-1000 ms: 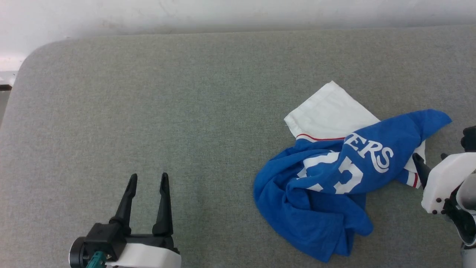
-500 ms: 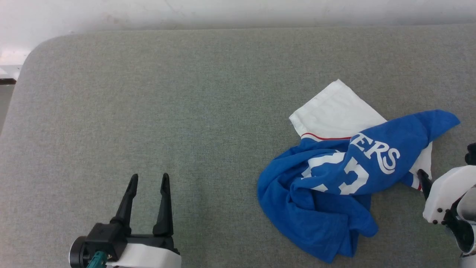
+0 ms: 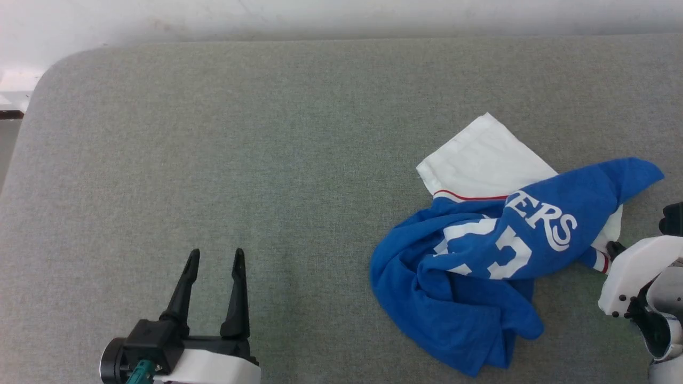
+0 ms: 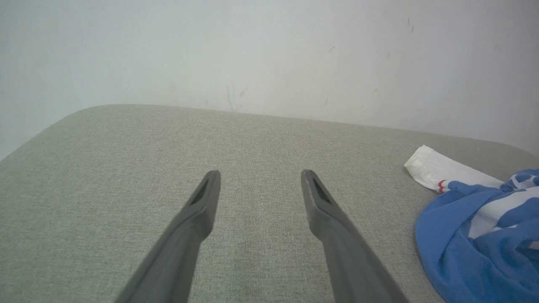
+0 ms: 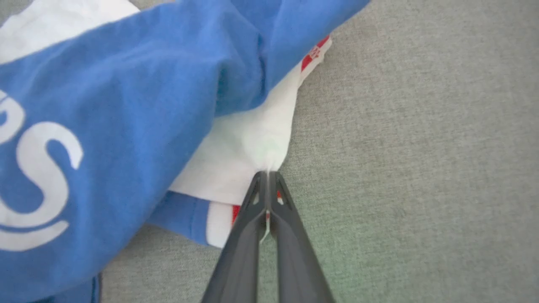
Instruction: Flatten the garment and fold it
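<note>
The garment [image 3: 480,256] is a royal-blue shirt with white lettering and white sleeves, lying crumpled on the right of the grey surface. One white sleeve [image 3: 480,160] spreads out at its far side. My right gripper [image 5: 268,173] is shut on the white sleeve edge of the garment [image 5: 236,147], pinching a small peak of cloth beside the red trim. In the head view the right gripper [image 3: 613,248] sits at the garment's right edge, mostly hidden by its white housing. My left gripper [image 3: 213,256] stands open at the lower left, nothing between its fingers, far from the garment [image 4: 476,227].
A grey fabric-covered table [image 3: 240,133] spans the scene, with a rounded far-left corner [image 3: 58,69]. A white wall [image 3: 341,16] runs behind it. Bare surface stretches between the left gripper and the garment.
The right gripper has closed on the white sleeve edge at the garment's right side. The head camera shifted slightly. The left gripper has not moved.
</note>
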Tool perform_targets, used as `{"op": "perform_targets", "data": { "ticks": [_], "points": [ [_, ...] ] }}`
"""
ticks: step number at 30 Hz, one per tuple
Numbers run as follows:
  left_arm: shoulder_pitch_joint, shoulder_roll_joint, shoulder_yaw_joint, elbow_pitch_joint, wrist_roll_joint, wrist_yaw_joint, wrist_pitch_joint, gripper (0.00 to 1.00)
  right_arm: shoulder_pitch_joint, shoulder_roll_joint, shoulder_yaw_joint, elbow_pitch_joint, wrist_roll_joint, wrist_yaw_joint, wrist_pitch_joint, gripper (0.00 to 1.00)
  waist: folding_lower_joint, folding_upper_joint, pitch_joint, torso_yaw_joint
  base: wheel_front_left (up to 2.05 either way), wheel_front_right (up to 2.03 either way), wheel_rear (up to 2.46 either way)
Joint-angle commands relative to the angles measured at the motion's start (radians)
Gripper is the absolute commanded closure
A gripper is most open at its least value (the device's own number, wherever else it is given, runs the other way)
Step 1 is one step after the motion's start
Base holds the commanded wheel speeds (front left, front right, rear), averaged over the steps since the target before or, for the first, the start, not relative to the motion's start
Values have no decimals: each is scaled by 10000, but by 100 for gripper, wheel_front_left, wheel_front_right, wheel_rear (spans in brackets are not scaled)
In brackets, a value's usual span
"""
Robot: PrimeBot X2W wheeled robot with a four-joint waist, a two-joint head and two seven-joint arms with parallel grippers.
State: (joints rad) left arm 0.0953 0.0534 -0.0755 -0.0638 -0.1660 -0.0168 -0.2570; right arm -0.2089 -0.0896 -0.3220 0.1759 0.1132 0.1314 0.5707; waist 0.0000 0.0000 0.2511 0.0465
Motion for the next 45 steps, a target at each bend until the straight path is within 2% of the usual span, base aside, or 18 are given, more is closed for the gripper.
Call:
{"op": "perform_targets", "data": {
  "ticks": [1,11,21,26,32,37,44,45],
  "points": [
    [-9,3,10,1,93,-46,-47,0,-165,33,-15,22,-84,-7,-69,100,0,0,14,0,0,0,0],
    [-24,-1,-8,-27,87,-12,-47,0,-359,-92,-7,-525,-43,-7,-301,100,0,0,44,-53,0,0,0],
    [10,-9,-9,-50,11,84,-47,0,-794,-260,-27,-2681,194,-7,6,100,0,0,-140,-419,0,0,0],
    [41,-14,-45,-44,-30,131,-47,0,-547,-246,-980,-3730,234,-7,281,100,0,0,-231,-551,0,0,0],
    [77,-17,-72,-50,-72,149,-47,0,876,165,-3144,-4409,199,-7,412,100,0,0,-244,-570,0,0,0],
    [104,-13,-5,-79,-85,151,-47,0,2122,365,-4397,-4046,60,-7,31,100,0,0,-182,-664,0,0,0],
    [79,37,-14,7,-25,95,-47,0,2512,390,-4438,-2013,134,-7,-571,100,0,0,-273,-821,0,0,0],
    [77,37,-20,20,-23,95,-47,0,2501,391,-4407,-1798,53,-7,-696,72,0,0,-298,-830,0,0,0]
  ]
}}
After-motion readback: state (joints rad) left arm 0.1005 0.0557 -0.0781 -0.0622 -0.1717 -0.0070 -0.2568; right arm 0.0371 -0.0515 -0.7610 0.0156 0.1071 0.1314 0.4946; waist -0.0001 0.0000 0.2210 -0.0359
